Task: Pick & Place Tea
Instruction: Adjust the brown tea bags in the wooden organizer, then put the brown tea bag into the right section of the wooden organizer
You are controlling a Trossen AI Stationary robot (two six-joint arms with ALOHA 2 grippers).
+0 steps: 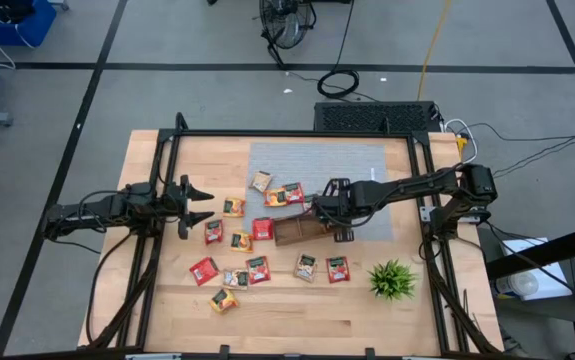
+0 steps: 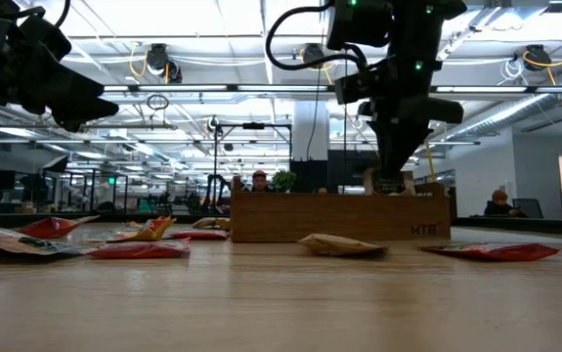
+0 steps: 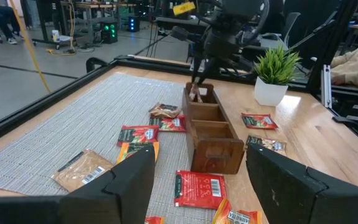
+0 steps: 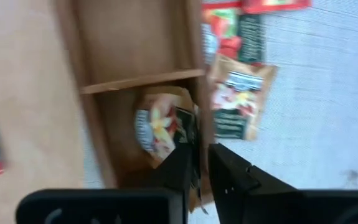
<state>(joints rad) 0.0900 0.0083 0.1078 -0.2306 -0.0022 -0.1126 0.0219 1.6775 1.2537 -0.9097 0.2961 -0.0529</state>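
So the tea here is a bunch of little flat squarish sachets with printed labels, mostly red, some orange-yellow, a couple of tan ones. One pale sachet [image 4: 161, 127] with a yellow flower and dark print is sitting in the end compartment of the wooden tray [image 1: 300, 231], curled up against its wall. The right gripper [image 4: 201, 163] is hanging right over that compartment; its jaws are standing just a crack apart at the sachet's edge, and I honestly can't tell whether they're pinching it.

Counting from above, I'm getting about thirteen loose sachets [image 1: 258, 269] lying on the desk [image 1: 297, 315], some on the grey mat [image 1: 367, 160], the rest on bare wood in front of and beside the tray. One tray with three compartments, and one spiky green plant [image 1: 393, 279] near the right edge.

The left gripper [image 1: 199, 204] is hovering above the desk's left side, jaws spread wide and holding nothing.
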